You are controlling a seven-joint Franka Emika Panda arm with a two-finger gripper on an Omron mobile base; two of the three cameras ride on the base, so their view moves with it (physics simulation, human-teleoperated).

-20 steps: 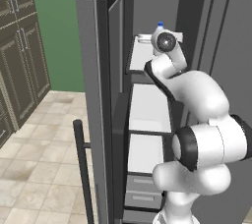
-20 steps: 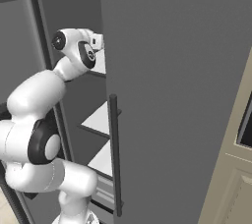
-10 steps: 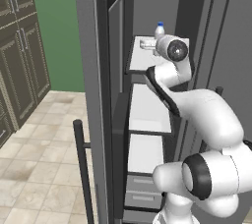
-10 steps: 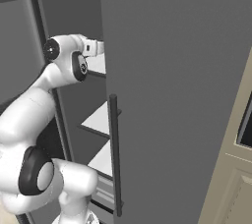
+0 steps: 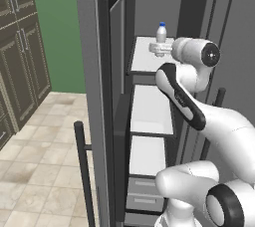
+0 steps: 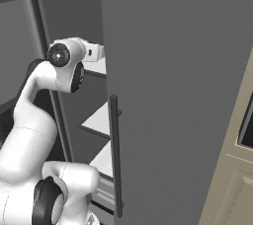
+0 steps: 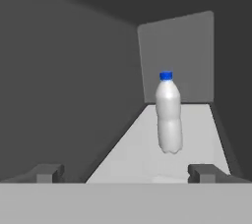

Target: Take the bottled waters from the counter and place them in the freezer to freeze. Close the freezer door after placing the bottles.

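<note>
— One bottle [image 7: 169, 115] with a blue cap is standing upright on the top shelf [image 5: 147, 57] of the freezer [image 5: 149, 121], around the middle of the shelf's depth. What is worrying you?

— Judging from here, the pincer [image 7: 128, 173] is hanging open and empty just in front of it, touching nothing. If the arm is swinging sideways while pulling out, it may be clipping the bottle or the freezer door [image 5: 97, 101].

— And the arm?

— It is reaching up from the base, elbow bent, wrist level with the top shelf, pointing into the compartment.
</note>
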